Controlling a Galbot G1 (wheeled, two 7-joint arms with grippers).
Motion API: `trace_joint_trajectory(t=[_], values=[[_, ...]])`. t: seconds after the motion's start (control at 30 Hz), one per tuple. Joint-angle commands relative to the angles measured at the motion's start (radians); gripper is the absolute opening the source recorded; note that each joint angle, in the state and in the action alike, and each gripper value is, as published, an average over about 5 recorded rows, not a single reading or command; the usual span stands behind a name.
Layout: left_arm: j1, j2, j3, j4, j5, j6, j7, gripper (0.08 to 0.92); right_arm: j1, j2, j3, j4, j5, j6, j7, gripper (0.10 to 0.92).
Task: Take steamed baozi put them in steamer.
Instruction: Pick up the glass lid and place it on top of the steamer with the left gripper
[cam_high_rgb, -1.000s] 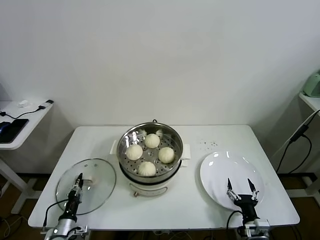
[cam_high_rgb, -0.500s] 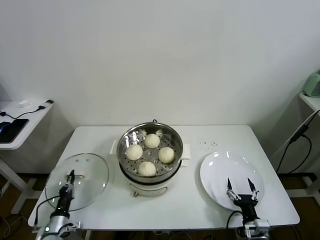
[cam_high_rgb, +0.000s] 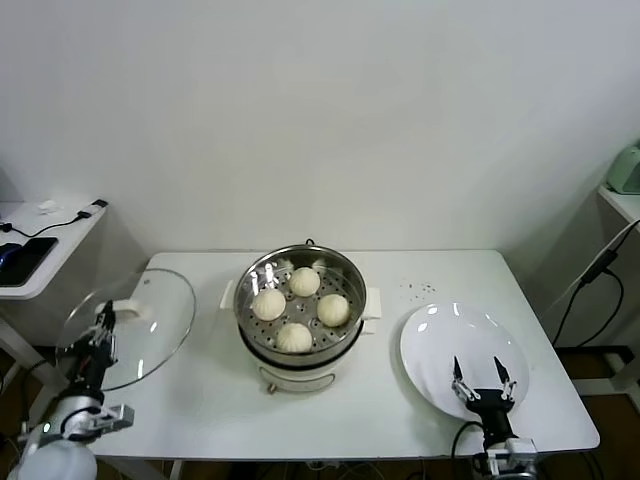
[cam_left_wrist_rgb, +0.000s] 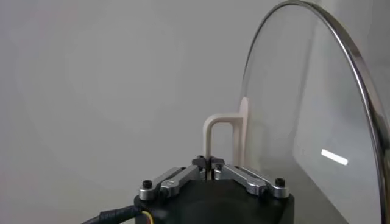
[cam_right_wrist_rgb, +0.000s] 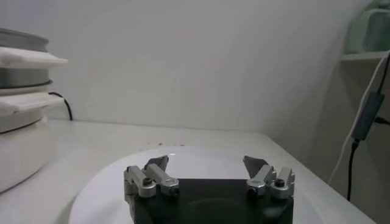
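Already the steamer (cam_high_rgb: 301, 310) at the table's (cam_high_rgb: 420, 275) centre holds all four steamed baozi (cam_high_rgb: 293, 337), so loading looks done. Only the glass lid (cam_high_rgb: 128, 327) seems left, raised at far left in the left gripper (cam_left_wrist_rgb: 209, 163), pinched on its handle. The right gripper (cam_high_rgb: 484, 384) hovers wide over the plate (cam_high_rgb: 440, 335).

Tilted glass lid (cam_high_rgb: 128, 325); white plate (cam_high_rgb: 440, 340).

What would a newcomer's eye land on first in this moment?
The round shiny steel steamer at the table's centre, with four cream-white dough buns on its perforated tray. Next, the round glass lid, held tilted off the table's left edge, its white handle pinched by the left tool. The right tool hovers open over the flat white plate.
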Motion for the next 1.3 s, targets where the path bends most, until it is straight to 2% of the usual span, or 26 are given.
trace_joint_trajectory(t=[0.03, 0.27, 0.5, 0.9, 1.3], values=[[-0.034, 0.002, 0.178, -0.313, 0.058, 0.202, 0.215, 0.125, 0.000, 0.002, -0.003, -0.003, -0.005, 0.010, -0.006, 0.823], [-0.177, -0.086, 0.493, -0.307, 0.301, 0.339, 0.274, 0.125, 0.000, 0.003, -0.008, -0.015, -0.016, 0.041, -0.015, 0.823], [-0.277, -0.198, 0.671, -0.257, 0.420, 0.420, 0.330, 0.125, -0.008, 0.010, -0.008, -0.023, -0.015, 0.082, -0.024, 0.823], [-0.391, -0.311, 0.802, -0.108, 0.529, 0.466, 0.337, 0.125, -0.010, 0.021, -0.008, -0.035, -0.010, 0.104, -0.021, 0.823], [-0.438, -0.346, 0.818, 0.009, 0.574, 0.470, 0.324, 0.125, -0.007, 0.020, -0.007, -0.029, 0.009, 0.103, -0.017, 0.823]])
